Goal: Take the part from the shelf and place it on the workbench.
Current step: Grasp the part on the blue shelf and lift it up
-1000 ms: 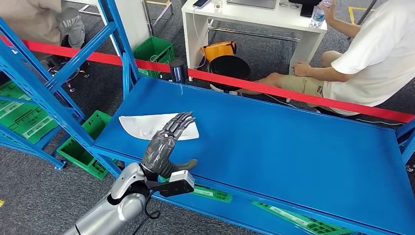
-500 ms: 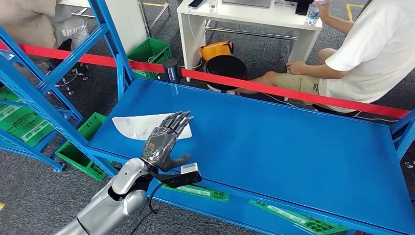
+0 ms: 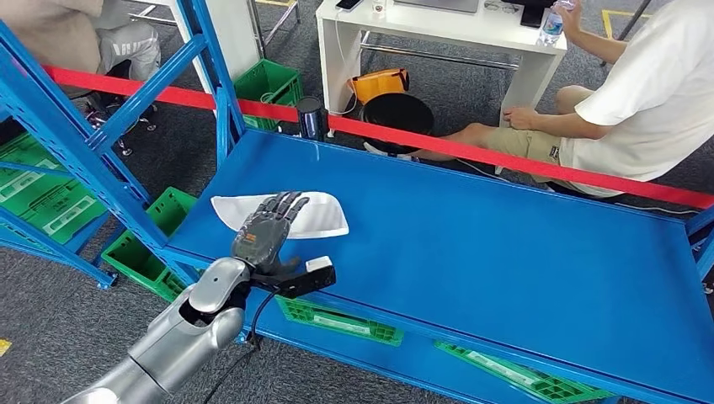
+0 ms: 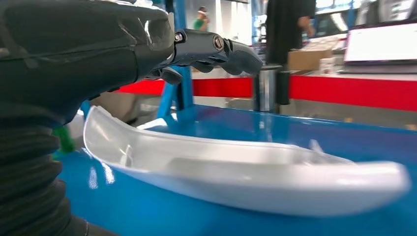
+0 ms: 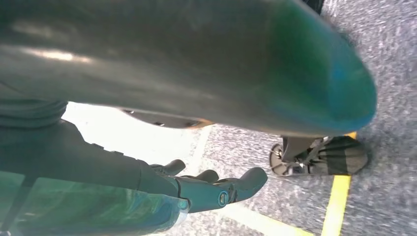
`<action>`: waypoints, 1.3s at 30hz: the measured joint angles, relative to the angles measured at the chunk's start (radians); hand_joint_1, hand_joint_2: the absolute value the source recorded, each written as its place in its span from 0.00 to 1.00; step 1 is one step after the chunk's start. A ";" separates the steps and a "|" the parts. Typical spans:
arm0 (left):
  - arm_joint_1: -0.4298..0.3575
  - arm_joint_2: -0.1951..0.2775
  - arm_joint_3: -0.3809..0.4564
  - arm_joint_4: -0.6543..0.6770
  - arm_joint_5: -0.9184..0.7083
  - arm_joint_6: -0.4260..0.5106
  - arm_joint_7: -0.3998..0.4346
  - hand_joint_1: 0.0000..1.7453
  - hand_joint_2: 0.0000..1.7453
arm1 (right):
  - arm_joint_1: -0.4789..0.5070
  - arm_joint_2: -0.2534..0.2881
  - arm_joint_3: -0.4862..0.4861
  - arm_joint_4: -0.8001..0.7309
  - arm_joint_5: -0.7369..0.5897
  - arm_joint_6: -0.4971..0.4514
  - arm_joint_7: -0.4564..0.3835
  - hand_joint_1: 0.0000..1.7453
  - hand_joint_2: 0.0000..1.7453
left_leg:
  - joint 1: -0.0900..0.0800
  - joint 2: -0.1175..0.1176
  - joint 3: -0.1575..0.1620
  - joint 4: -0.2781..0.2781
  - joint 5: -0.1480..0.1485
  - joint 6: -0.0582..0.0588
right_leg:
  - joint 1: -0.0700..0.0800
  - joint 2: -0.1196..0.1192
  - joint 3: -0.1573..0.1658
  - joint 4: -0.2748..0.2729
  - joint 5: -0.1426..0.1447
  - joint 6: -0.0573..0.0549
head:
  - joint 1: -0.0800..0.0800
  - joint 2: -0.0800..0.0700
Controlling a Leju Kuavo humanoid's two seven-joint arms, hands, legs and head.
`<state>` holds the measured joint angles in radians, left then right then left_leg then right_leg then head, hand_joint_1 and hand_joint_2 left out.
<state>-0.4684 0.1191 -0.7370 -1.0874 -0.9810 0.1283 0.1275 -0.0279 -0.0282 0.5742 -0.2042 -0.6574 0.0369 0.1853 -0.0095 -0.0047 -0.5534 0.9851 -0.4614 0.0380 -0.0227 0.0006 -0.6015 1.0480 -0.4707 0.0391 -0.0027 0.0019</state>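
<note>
The part (image 3: 324, 217) is a long white plastic shell lying near the left end of the blue shelf board (image 3: 505, 252). My left hand (image 3: 263, 233) reaches in from the front edge, fingers spread over the part's middle and holding nothing. In the left wrist view the part (image 4: 246, 169) lies just below the fingers (image 4: 216, 49), with a gap between them. My right hand (image 5: 211, 189) hangs beside my body above the floor, its fingers loosely extended and empty.
A blue upright and diagonal brace (image 3: 101, 160) stand left of the part. Red tape (image 3: 505, 160) runs along the shelf's far edge. A seated person (image 3: 640, 93) and a white table (image 3: 438, 34) are behind it. Green crates (image 3: 143, 252) sit on the floor below.
My left hand has slid left along the part, from its right end to over its middle. The head view has shifted slightly. The part has stayed put.
</note>
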 joint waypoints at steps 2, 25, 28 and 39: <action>-0.009 0.001 0.011 0.021 -0.007 -0.002 0.008 0.00 1.00 | -0.003 0.000 0.001 0.000 0.001 0.000 0.000 0.00 0.00 | -0.004 0.000 -0.006 0.006 -0.003 -0.006 | 0.003 0.000 0.017 -0.037 0.008 -0.011 | -0.001 0.000; -0.029 0.013 0.057 0.082 -0.020 0.006 0.028 0.00 1.00 | -0.010 0.004 0.018 0.000 0.008 0.006 0.013 0.00 0.00 | 0.012 0.004 -0.020 -0.012 0.026 0.007 | 0.002 0.003 -0.112 0.227 -0.099 -0.026 | 0.000 0.000; -0.021 0.019 0.076 0.087 -0.024 0.006 0.031 0.00 1.00 | -0.011 0.001 0.022 0.000 0.008 0.009 0.019 0.00 0.00 | 0.012 0.002 -0.021 -0.007 0.025 0.005 | -0.001 0.003 -0.082 0.172 -0.065 -0.004 | 0.001 0.000; -0.078 0.023 0.144 0.180 0.026 -0.044 0.012 0.00 1.00 | -0.027 -0.005 0.032 0.000 0.007 0.012 0.036 0.00 0.00 | 0.018 0.001 -0.123 0.210 -0.089 -0.044 | -0.004 0.003 0.024 -0.038 0.007 -0.038 | -0.003 0.000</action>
<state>-0.5463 0.1417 -0.5931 -0.9075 -0.9546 0.0846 0.1398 -0.0544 -0.0335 0.6062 -0.2045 -0.6504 0.0493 0.2212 0.0086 -0.0039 -0.6765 1.1949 -0.5506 -0.0065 -0.0267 0.0037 -0.5772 1.0103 -0.4637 0.0015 -0.0057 0.0019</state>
